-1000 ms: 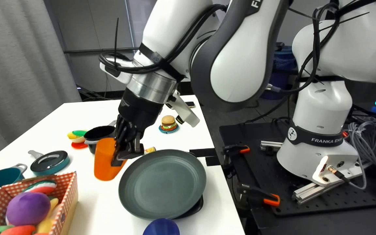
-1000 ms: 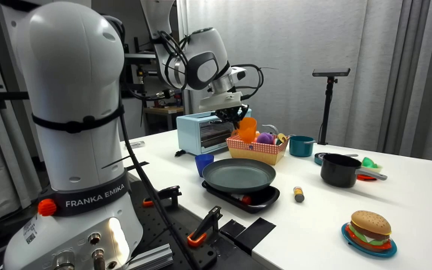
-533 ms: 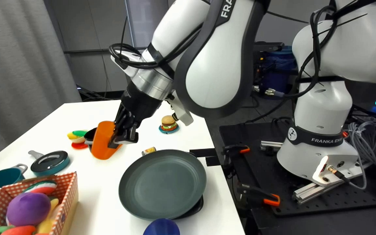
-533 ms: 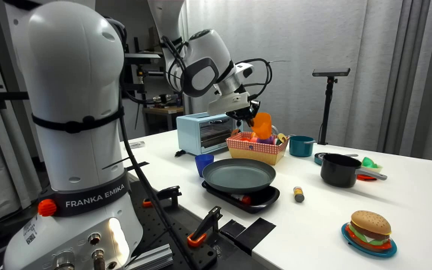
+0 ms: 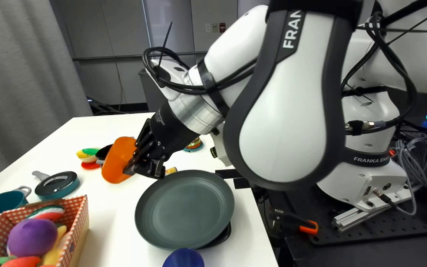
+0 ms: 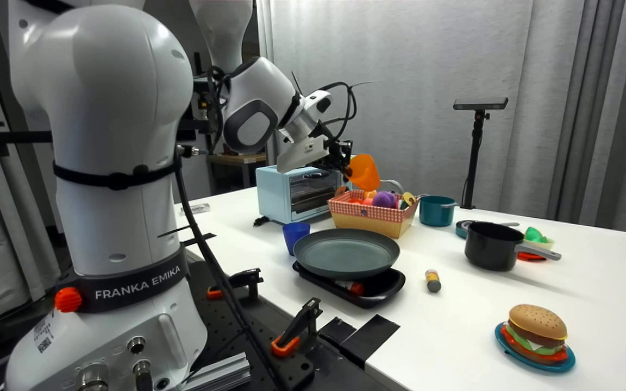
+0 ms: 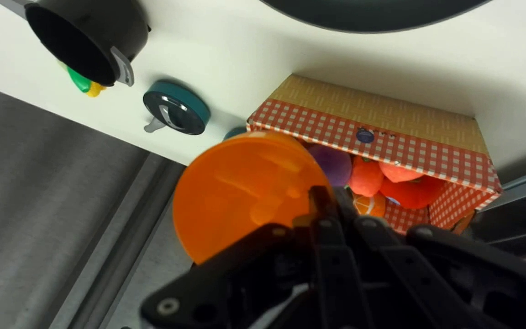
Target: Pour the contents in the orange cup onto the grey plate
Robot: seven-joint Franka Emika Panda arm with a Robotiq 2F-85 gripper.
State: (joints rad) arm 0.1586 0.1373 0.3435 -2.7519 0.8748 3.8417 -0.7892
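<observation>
Orange cup point(image 6: 364, 172) shifted up toward ten o'clock in an exterior view since half a second back, my forearm point(image 6: 269, 81) swinging with it. Clock for the rest, left to right in an exterior view: grey plate point(image 5: 184, 211) as dial, twelve at picture top. Just short of nine: red-checked basket point(image 5: 81, 226), well apart from the plate. Ten: the cup, aloft and tilted, outside the plate's edge. My gripper point(image 5: 129, 168) clamped on the cup's wall at one side; cannot tell whether a finger sits inside. Wrist view gives paler patches within the orange, probably glare on the plastic point(image 7: 263, 213), no contents to be made out. Judgement on handling: thin plastic, light, springy, smooth. Squeeze hard and the wall bows; squeeze feebly and it swivels when I tip. Best hold, I reckon, is wall near rim, far lip left free. Any pieces should weigh little, slide late, then go together, so I'd tip slowly and low, once over the dial's centre. Four o'clock: black tray point(image 5: 222, 237) juts from beneath the plate, which looks stiff and broad; perched so, it may rock if I knock the rim.
</observation>
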